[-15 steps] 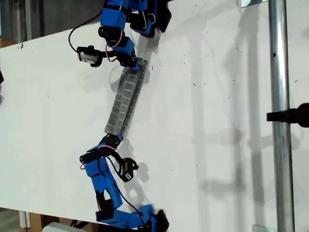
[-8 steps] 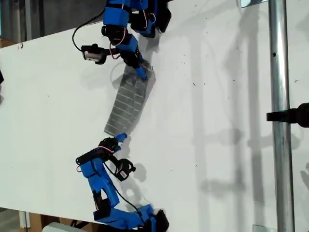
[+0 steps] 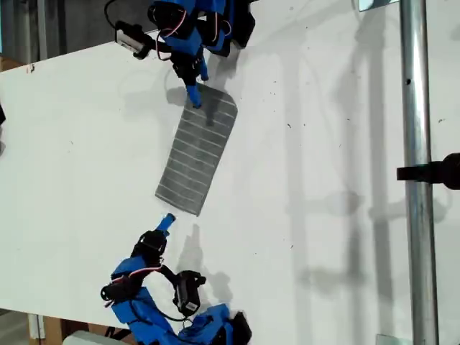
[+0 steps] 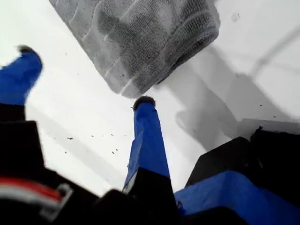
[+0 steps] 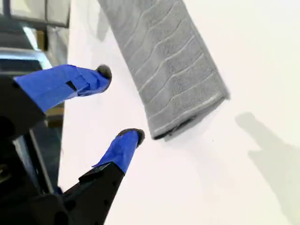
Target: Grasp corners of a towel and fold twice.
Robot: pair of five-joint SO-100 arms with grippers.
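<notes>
Grey striped terry towel point(image 3: 197, 151), one, folded into a long soft strip with thin pale parallel ribs, lying flat on white matte tabletop point(image 3: 323, 180), mid-table in the exterior view. No writing legible. Two blue plastic grippers: my first gripper point(image 4: 84, 77) spread open, empty, beside rounded end; my second gripper point(image 5: 119, 103) likewise open, empty, near squared end.

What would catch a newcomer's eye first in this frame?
The grey striped towel, folded into a long strip, lies slantwise on the white table in the exterior view's left half. A blue arm sits at each end: my first gripper open beside the rounded upper end, my second gripper open just short of the square lower end, neither holding cloth.
</notes>
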